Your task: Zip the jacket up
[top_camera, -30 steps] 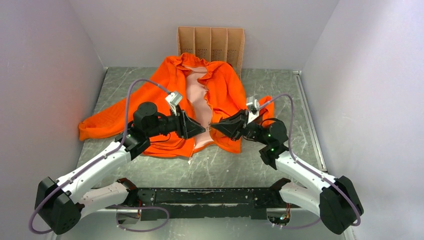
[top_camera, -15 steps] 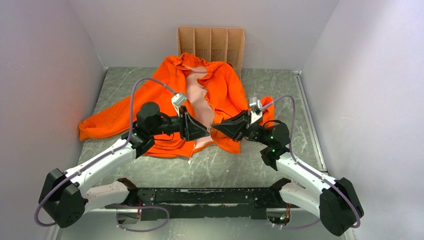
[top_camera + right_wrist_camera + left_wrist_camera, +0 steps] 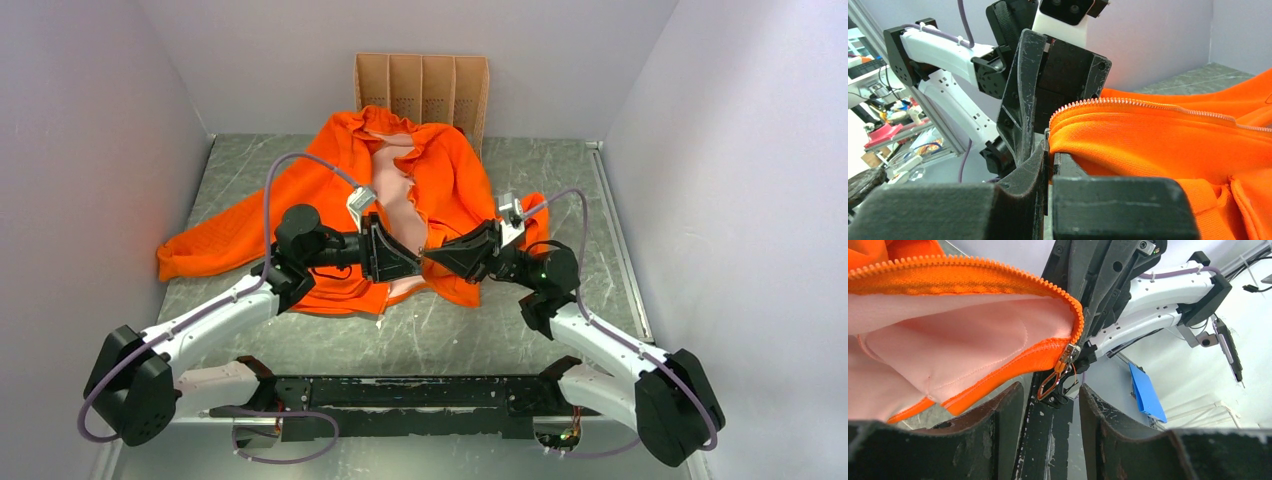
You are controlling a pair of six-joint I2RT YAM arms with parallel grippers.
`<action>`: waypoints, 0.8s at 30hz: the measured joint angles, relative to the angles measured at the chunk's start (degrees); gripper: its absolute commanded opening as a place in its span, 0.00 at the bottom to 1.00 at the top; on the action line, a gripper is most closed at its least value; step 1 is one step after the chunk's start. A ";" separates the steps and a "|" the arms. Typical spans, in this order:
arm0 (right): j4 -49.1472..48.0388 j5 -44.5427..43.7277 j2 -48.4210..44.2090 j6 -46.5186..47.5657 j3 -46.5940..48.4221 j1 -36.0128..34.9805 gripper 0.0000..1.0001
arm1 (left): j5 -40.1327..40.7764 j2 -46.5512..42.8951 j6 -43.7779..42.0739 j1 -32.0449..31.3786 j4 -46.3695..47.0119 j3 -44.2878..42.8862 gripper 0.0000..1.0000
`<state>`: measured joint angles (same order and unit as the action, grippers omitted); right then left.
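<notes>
- At table centre, stretching toward 12 o'clock: jacket (image 3: 450, 190) lies front-up and unzipped, pink lining (image 3: 400, 200) showing, one sleeve out toward 9 o'clock.
- From 3 o'clock: right claw (image 3: 430, 256) narrow, pinched on the jacket's bottom front corner by the zipper teeth (image 3: 1148, 104); the corner is held up off the table (image 3: 560, 180).
- From 9 o'clock: left claw (image 3: 412, 263) wide, fingers (image 3: 998, 420) apart, tip to tip with the right claw.
- zipper pull (image 3: 1049, 384) hangs from the slider (image 3: 1068, 353) just past the gap between the left fingers, not gripped.
- cardboard box (image 3: 421, 88) at 12 o'clock, behind the collar.
</notes>
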<state>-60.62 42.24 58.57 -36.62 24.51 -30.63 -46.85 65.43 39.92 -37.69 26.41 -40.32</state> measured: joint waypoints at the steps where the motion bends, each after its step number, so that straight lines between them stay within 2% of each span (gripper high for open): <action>1: -0.31 0.15 0.24 -0.31 0.00 0.00 0.00 | -0.15 0.09 0.20 0.00 0.37 0.00 0.49; 11: -2.56 1.25 1.70 -2.36 -0.04 0.09 0.00 | -1.68 0.83 1.05 0.00 2.62 0.00 0.41; 17: -2.60 1.29 1.70 -2.38 -0.15 0.13 0.00 | -2.29 0.85 1.33 0.00 3.04 0.13 0.25; 21: -3.13 1.31 1.70 -2.84 -0.17 0.17 0.00 | -2.51 0.85 1.53 0.00 3.32 0.44 0.10; 24: -3.30 1.29 1.70 -3.04 -0.17 0.22 0.00 | -2.89 0.85 1.68 0.00 3.56 0.44 0.08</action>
<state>-63.92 43.53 60.27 -39.66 24.34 -30.41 -49.74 66.28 41.60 -37.69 29.98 -39.88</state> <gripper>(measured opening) 0.029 0.101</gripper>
